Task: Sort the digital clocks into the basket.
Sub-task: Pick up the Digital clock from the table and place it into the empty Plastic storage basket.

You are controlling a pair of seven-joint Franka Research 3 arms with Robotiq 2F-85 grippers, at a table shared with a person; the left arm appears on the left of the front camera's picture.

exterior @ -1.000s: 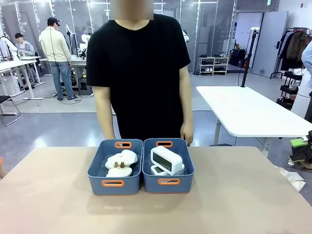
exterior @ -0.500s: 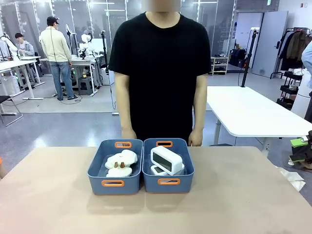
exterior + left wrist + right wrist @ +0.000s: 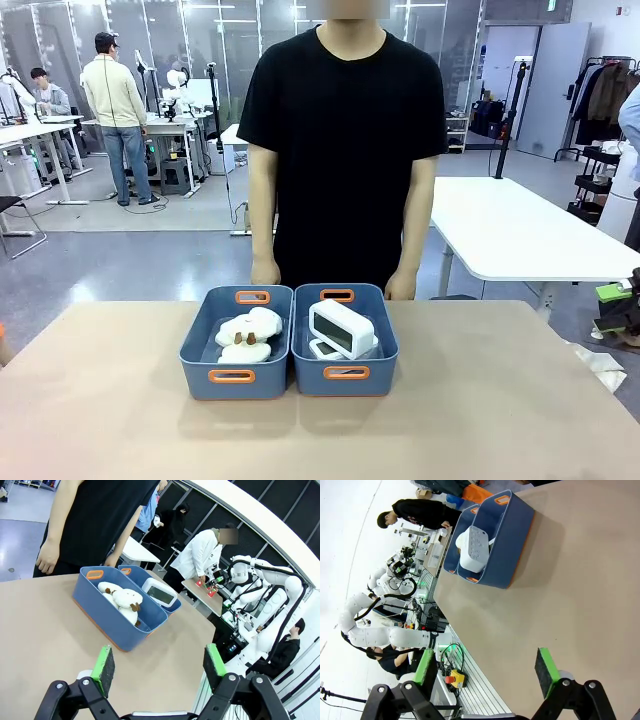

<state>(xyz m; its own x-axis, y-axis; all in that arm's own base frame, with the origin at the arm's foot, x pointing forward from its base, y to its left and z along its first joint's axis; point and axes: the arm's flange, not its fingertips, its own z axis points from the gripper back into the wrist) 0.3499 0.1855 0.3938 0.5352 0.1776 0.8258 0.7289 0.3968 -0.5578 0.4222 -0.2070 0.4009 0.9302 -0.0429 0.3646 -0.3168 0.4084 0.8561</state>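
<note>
Front view has both clocks (image 3: 342, 329) already in the basket (image 3: 345, 372), so our left gripper (image 3: 161, 666) and right gripper (image 3: 485, 671) hang open and empty, the tubs well beyond the fingertips.

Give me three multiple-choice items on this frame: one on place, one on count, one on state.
1. Where do the digital clocks lie?
A. In the right-hand basket
B. On the bare table
C. In the person's hands

2. How many blue tubs stand on the table?
A. One
B. Two
C. Three

3. How is the left hand?
A. Shut on a clock
B. Shut on a plush toy
C. Open, holding nothing

Answers: 1 A, both white clocks sit stacked in that tub. 2 B, the basket and the tub of plush toys stand side by side. 3 C, its green pads stand wide apart over bare table.
</note>
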